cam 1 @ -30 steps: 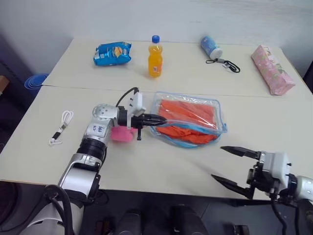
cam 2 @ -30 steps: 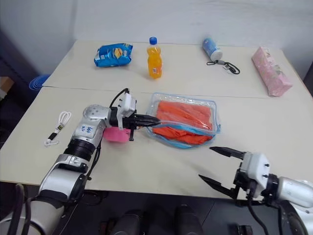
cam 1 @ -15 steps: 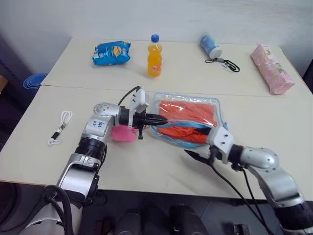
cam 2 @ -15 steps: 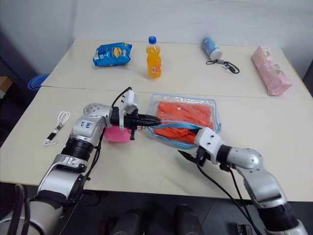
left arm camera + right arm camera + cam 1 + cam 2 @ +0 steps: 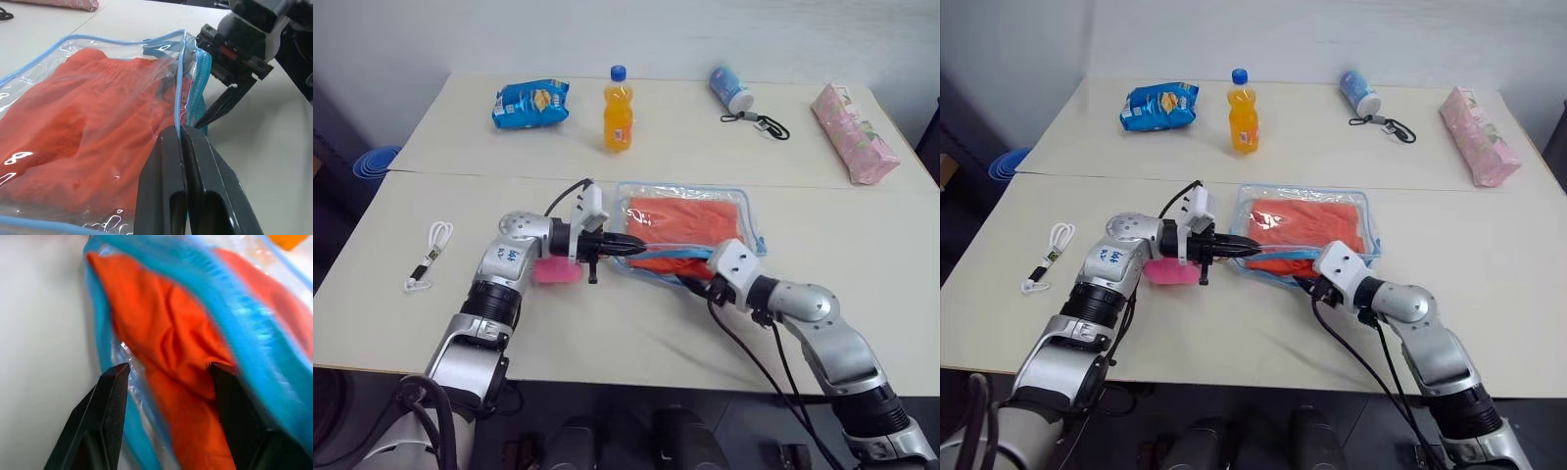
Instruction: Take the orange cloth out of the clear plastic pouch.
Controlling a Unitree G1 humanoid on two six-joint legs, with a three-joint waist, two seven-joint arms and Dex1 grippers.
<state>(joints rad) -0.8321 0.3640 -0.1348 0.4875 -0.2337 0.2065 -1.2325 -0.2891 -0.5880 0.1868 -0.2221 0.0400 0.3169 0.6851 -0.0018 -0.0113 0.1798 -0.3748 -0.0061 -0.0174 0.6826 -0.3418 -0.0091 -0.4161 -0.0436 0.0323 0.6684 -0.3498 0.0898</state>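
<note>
Right gripper [image 5: 1304, 285]: we've watched it swing in from the table's near edge, and now it's at the pouch's near mouth, fingers [image 5: 105, 401] apart, one each side of a fold of orange cloth.
Its jaws: narrower than a second ago but not shut; we judge the pinch isn't made yet.
What that means: the reach is done, so we reckon the grab and the pull-out come next. Nothing has left the pouch.
Left gripper [image 5: 182, 147]: clamped tight on the pouch's blue-edged rim at its left end, holding it just as it did a second ago, so the mouth is kept open for the other arm.
Pouch [image 5: 744, 211]: flat on the table, its opening along the side nearest us, the clear film wrinkled and glinting.
Cloth [image 5: 690, 217]: still fully inside the pouch, bright orange-red, bunched in soft folds and filling most of it; a lip of it swells at the near mouth, right where the right gripper stands.
Pink plush toy [image 5: 555, 272]: just left of the pouch, under the left arm.
Orange bottle [image 5: 618, 108]: well beyond the pouch, upright.
Blue snack bag [image 5: 530, 104]: beyond the pouch, left of the bottle.
</note>
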